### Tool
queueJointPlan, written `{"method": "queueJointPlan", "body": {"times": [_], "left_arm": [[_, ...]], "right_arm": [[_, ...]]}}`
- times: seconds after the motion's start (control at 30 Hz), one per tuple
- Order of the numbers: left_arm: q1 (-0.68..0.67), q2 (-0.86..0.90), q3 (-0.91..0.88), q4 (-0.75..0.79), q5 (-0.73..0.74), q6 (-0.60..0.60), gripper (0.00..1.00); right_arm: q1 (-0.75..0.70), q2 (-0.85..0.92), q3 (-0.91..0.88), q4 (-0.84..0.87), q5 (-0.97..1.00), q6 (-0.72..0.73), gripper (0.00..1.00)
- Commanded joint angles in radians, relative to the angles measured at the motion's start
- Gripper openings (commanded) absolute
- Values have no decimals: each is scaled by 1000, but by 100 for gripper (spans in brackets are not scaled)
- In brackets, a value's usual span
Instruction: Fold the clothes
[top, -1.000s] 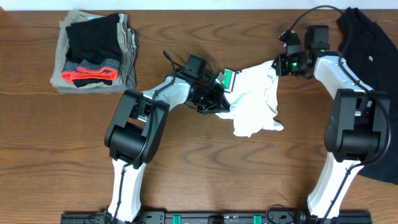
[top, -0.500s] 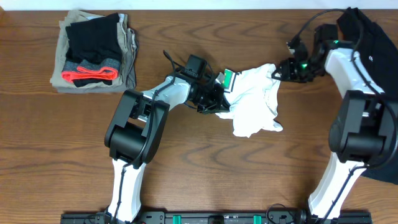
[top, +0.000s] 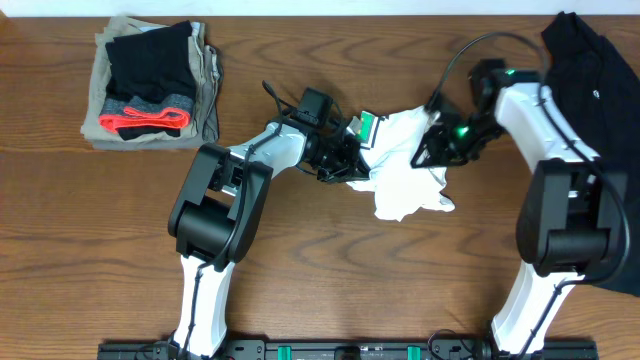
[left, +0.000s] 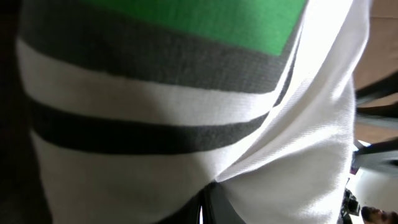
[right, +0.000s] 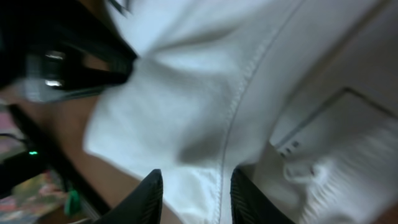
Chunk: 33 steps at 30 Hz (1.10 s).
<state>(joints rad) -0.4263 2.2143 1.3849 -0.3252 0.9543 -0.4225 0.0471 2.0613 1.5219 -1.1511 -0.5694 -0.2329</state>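
Unbunching step, I'd judge: T-shirt (top: 405, 175) sits crumpled, well right of the pile (top: 150, 85) and a little nearer the arm bases, nowhere near flat. Left gripper (top: 345, 158) is on the T-shirt's pile-side edge, clamped on cloth by the print (top: 371, 127); its wrist view is all fabric pressed up close. Right gripper (top: 428, 152) is over the T-shirt's edge away from the pile. Its jaws are parted, fingertips (right: 152, 193) straddling the hem (right: 239, 106), nothing pinched that I can see. Black shirt (top: 595, 70) lies beyond that, farthest from the pile, untouched.

How I'd run it: drop the right tips so only one layer at the hem goes between them, then close. Draw away from the pile while the left holds firm, so the cloth pulls taut and spreads. Keep it low to the table (top: 300, 260); lifting high risks the left end slipping out. Grabbing a bunched double layer would leave a twist, so I'd check the wrist view first.

Writing: none legible. Print is a green block over dark grey stripes (left: 155, 134), no letters. Black shirt has a tiny white mark (top: 597, 95), too small to read. Pale tag-like patch (right: 298, 146) in the right wrist view, blurred.
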Motion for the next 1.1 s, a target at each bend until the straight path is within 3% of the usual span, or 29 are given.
{"method": "queueJointPlan", "body": {"times": [0.0,0.43,0.5,0.63,0.77,0.9,1.07], "left_arm": [[6,55,-10,-9,-134,-2,6],[6,55,-10,-8,-134,-2,6],[6,55,-10,-9,-134,-2,6],[6,55,-10,-9,-134,-2,6],[6,55,-10,-9,-134,-2,6],[6,55,-10,-9,-134,-2,6],[6,55,-10,-9,-134,-2,6]], "right_arm": [[0,-8,-44,34,87,46,35],[-36,-8,-50,51,247,83,36],[-34,-8,-51,50,237,83,30],[-29,-8,-51,34,182,79,4],[-27,-8,-51,-3,126,34,2],[-27,-8,-51,-32,108,6,19],[-27,-8,-50,-3,103,7,51]]}}
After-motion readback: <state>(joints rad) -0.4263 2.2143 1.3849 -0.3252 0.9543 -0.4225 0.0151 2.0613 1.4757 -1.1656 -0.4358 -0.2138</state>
